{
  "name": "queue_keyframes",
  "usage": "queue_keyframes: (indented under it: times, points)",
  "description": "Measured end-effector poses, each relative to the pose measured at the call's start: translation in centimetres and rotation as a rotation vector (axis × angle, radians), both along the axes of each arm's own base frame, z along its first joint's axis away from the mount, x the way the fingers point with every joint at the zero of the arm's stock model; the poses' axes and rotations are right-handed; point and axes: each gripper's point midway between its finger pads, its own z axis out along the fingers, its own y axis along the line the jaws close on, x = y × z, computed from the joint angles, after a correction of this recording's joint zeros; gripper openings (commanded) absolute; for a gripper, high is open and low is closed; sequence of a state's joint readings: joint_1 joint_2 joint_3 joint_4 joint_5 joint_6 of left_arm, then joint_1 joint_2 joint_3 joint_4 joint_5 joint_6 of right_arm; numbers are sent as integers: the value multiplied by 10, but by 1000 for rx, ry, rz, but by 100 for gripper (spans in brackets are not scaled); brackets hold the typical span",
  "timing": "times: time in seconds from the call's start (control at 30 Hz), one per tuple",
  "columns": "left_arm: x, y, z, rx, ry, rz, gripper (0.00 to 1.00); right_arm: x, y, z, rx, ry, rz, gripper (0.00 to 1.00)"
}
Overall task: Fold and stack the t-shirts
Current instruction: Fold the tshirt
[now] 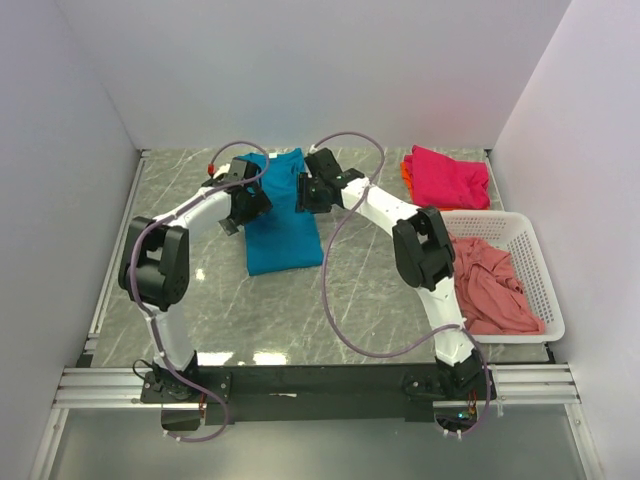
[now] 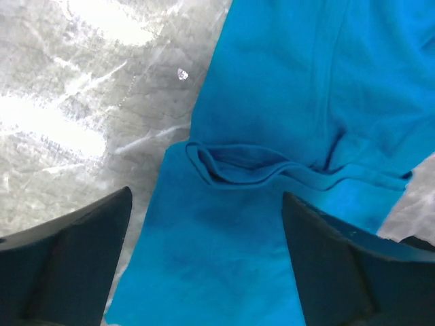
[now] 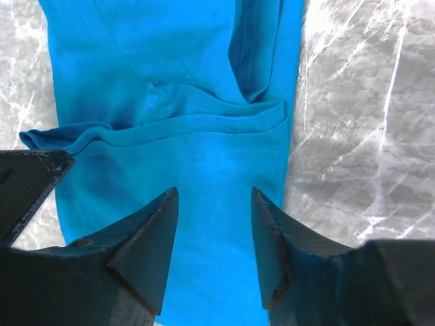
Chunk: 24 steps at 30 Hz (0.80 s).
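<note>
Left end effector (image 2: 207, 197) hangs released, gripping nothing, over the left edge of the teal shirt (image 1: 285, 235). The shirt lies midway on the tabletop (image 1: 230, 310), a narrow strip with its long axis near to far. Right end effector (image 3: 214, 193), parted and empty, hangs over its right edge, equally near.

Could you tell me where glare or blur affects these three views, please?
Top external: sharp, with two pale light reflections on the table near the arm bases. Left wrist: blown-out glare on the marble at upper left; teal-blue t-shirt crisp. Right wrist: evenly lit, seams sharp, near fingers dark and featureless.
</note>
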<state>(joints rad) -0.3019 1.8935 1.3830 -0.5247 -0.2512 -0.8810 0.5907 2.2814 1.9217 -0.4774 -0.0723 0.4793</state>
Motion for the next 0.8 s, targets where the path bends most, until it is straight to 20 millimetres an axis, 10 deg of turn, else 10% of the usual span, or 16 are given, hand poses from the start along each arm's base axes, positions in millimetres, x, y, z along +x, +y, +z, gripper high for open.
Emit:
queue_keyframes:
  times: [0.27,0.53,0.8]
  points:
    - [-35,2,19,-64,-35,-21,99,-47,-28,-2,-12,59,-7,59]
    - [-129,-8,-16,-173,55,-92,99,-130,-62,-7,50,133,-4,59]
    - [-157,-6,-36,-195,100,-74,68,-151,-67,-30,55,191,-5,54]
